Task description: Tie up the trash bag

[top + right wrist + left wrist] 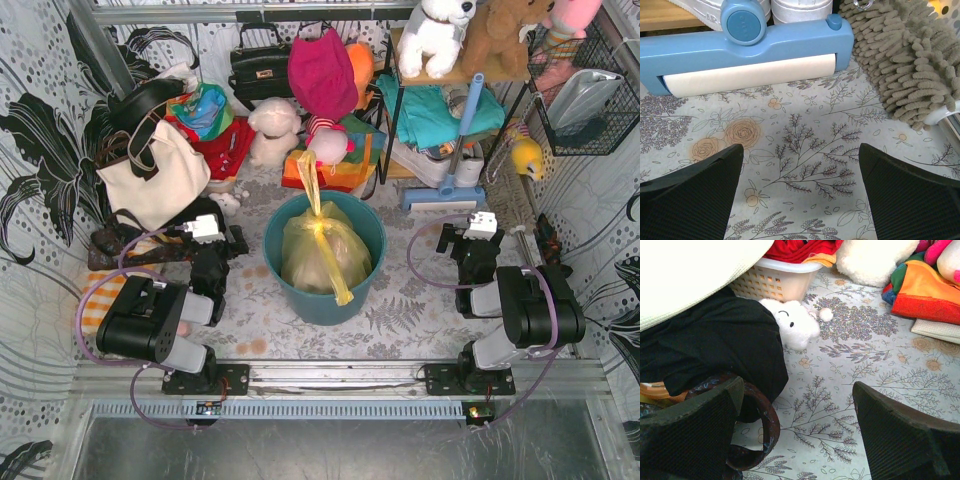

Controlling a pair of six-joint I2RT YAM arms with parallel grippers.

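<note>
Two grippers are sitting open, holding nothing: my left gripper (797,415) and my right gripper (800,185). The bag (322,250) is sitting in the bin (290,295) mid-table, between them, left looking a bit nearer. Its long tails are pointing toward the far and near edges.

On my overhead view I see the trash bag (318,252) sitting upright inside the round teal bin (372,232) at the middle of the table. It is thin, translucent yellow-green plastic, crinkled, bulging with a pale crumpled mass that shows through its skin. Its mouth is gathered to a bright pinched spot on top. From there one long tail stretches away over the far rim, and a shorter tail drapes over the near rim and down the bin's wall. I cannot tell whether that pinch is a knot.
</note>
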